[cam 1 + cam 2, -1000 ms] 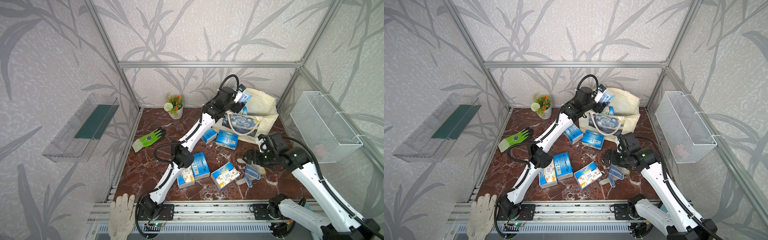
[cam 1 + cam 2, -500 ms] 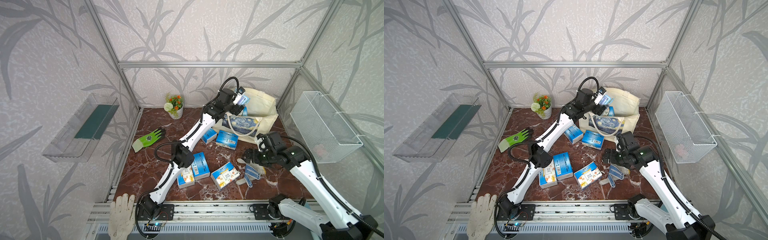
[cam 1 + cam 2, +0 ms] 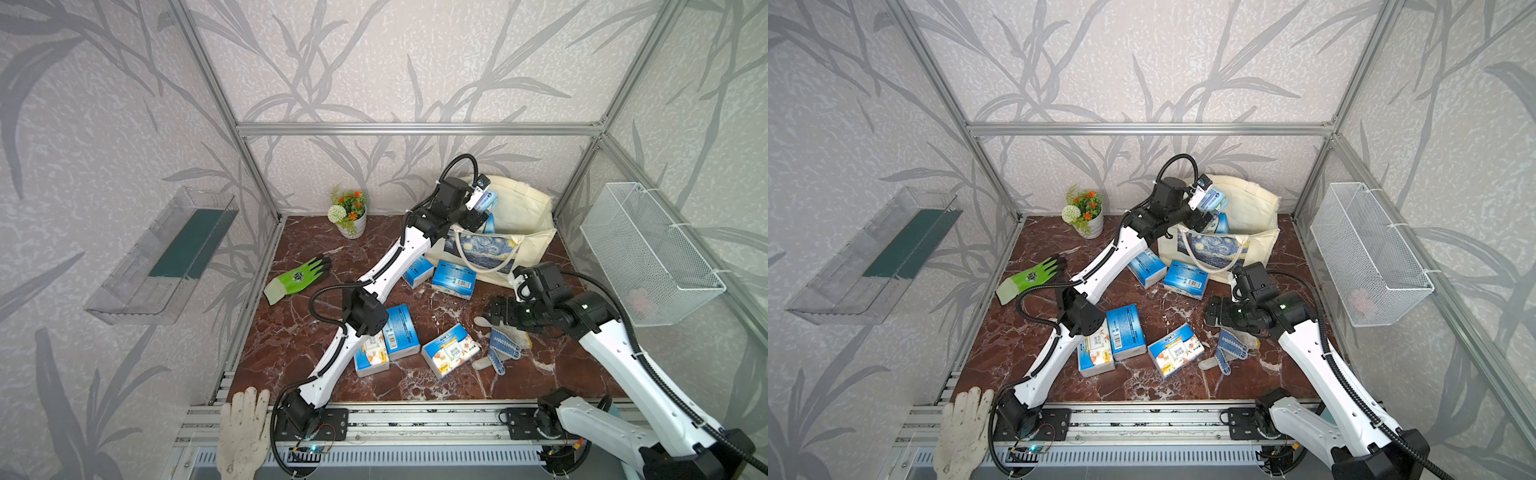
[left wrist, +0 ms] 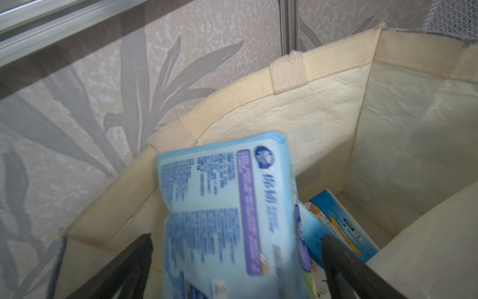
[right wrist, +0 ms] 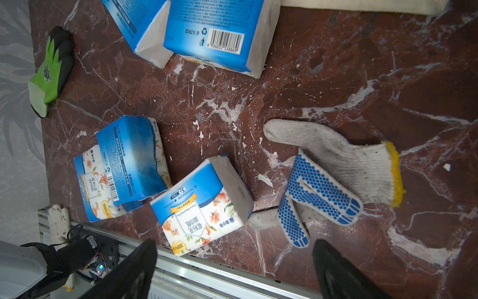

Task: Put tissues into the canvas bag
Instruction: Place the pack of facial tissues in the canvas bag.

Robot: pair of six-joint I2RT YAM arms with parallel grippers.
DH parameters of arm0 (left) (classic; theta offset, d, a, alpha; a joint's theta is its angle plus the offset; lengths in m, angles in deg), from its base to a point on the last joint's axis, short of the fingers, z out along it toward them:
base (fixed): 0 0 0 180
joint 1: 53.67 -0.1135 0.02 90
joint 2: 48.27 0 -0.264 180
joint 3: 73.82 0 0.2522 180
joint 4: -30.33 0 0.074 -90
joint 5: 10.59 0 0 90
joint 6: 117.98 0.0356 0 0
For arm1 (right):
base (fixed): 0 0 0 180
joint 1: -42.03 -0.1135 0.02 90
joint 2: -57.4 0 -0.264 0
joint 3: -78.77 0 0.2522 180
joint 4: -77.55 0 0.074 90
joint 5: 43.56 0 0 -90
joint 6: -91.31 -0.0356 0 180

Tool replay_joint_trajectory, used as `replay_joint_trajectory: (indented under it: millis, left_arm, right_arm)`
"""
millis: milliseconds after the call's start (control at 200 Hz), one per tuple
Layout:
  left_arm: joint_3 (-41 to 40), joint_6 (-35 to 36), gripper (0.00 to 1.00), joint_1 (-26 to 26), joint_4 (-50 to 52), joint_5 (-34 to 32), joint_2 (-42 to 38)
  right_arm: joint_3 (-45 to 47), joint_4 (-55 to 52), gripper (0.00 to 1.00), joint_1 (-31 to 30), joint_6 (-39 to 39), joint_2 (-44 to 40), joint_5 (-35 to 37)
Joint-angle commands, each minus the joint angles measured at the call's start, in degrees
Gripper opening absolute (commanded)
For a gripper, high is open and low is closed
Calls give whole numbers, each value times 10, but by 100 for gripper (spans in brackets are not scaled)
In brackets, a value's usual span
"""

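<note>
My left jaws are hanging over the open mouth of the canvas bag at the back right of the desk. In both top views a pale blue tissue pack is showing at them, too small there to judge the grip. The left wrist view is telling more: the jaws are standing spread, with the blurred pack lying loose between them and a gap on one side, and a second pack is resting on the bag's floor. My right jaws are looking like a dark lump from above. Only the right wrist view is showing them spread and empty, near a floral pack and the dotted glove. Five packs are lying outside the bag.
</note>
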Motion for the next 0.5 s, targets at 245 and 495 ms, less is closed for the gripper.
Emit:
replay_joint_trajectory:
  millis: [245,495]
  left_arm:
    - [-6,1,100,2,22,10,9]
    - [-6,-7,100,2,30,28,-4]
  right_arm:
    - [8,9,95,-3,1,5,-4]
    - [-3,-7,95,-3,-2,-3,-1]
